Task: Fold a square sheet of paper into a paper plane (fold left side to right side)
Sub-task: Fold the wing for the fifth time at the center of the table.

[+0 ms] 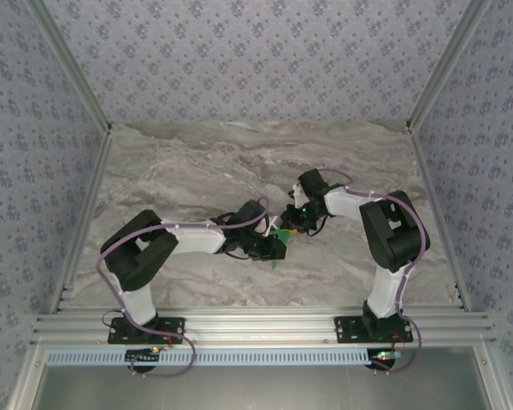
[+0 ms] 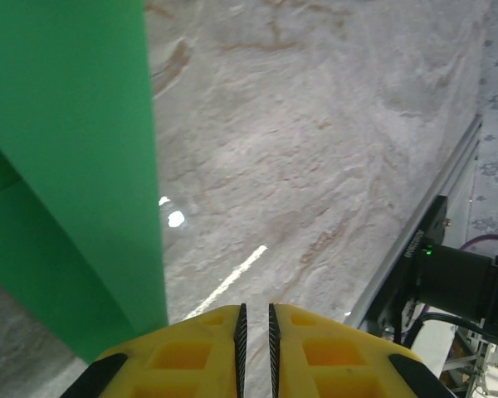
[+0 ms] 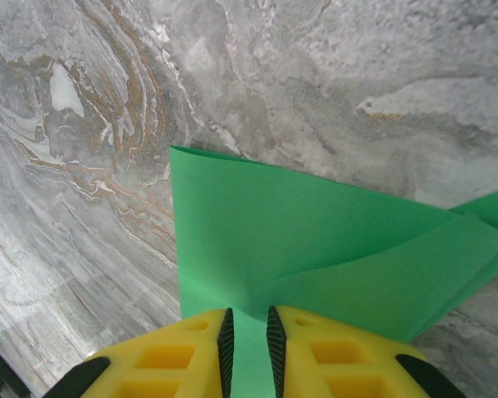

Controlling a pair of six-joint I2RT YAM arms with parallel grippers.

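Observation:
The square sheet of paper (image 1: 281, 243), bright green, sits at mid-table between my two grippers, partly hidden under them. In the right wrist view the paper (image 3: 315, 240) lies on the marble with one flap doubled over on the right. Its layers pucker toward my right gripper (image 3: 247, 323), whose jaws are nearly together on the green. My left gripper (image 2: 255, 319) is slightly open with only bare table showing in the thin slit. The paper (image 2: 66, 166) rises as a tall green flap just to its left. From above, the left gripper (image 1: 274, 248) and right gripper (image 1: 293, 219) almost meet.
The marble table (image 1: 197, 171) stretches open behind and to both sides. An aluminium rail (image 1: 256, 325) runs along the near edge. Patterned walls (image 1: 256, 60) close in the back and sides. The right arm's black base (image 2: 448, 282) shows past the left fingers.

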